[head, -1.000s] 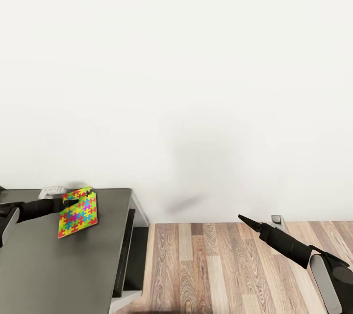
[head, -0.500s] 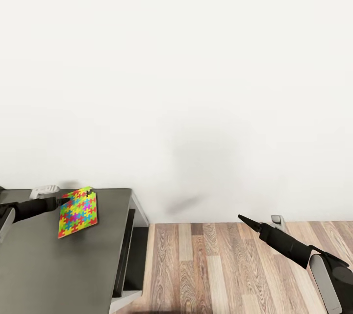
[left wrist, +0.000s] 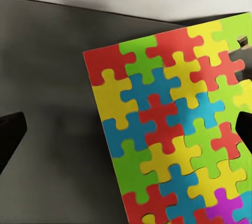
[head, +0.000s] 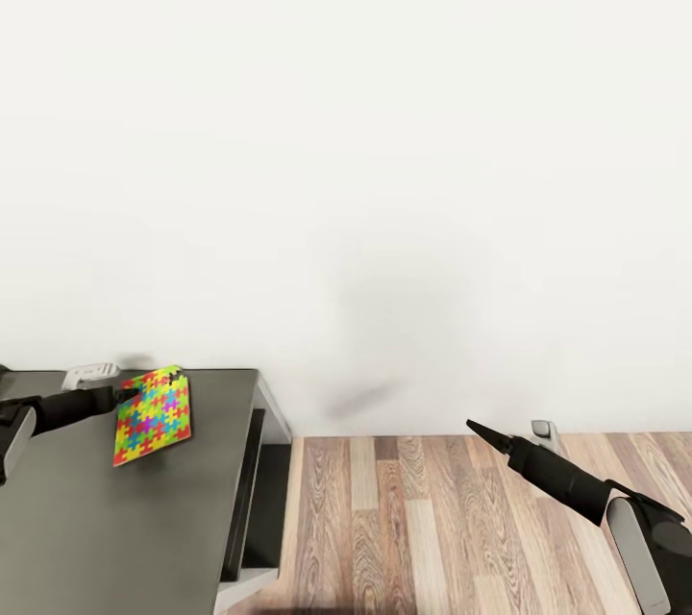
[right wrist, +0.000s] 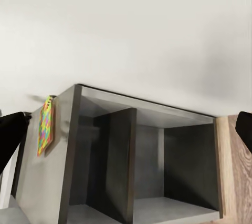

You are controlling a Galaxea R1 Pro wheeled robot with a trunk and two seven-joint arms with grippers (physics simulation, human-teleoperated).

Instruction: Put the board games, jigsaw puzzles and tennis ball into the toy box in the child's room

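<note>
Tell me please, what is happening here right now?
The robot's left gripper is at the edge of a jigsaw puzzle lying flat on the dark grey table. Its fingers are spread and not holding the puzzle. The right gripper hangs over the wood floor, holding nothing.

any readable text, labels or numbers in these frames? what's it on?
None readable in any view.
jigsaw puzzle: coloured interlocking pieces only, no print.
dark grey table section: plain top, no markings.
wall and wood floor: no signs.
</note>
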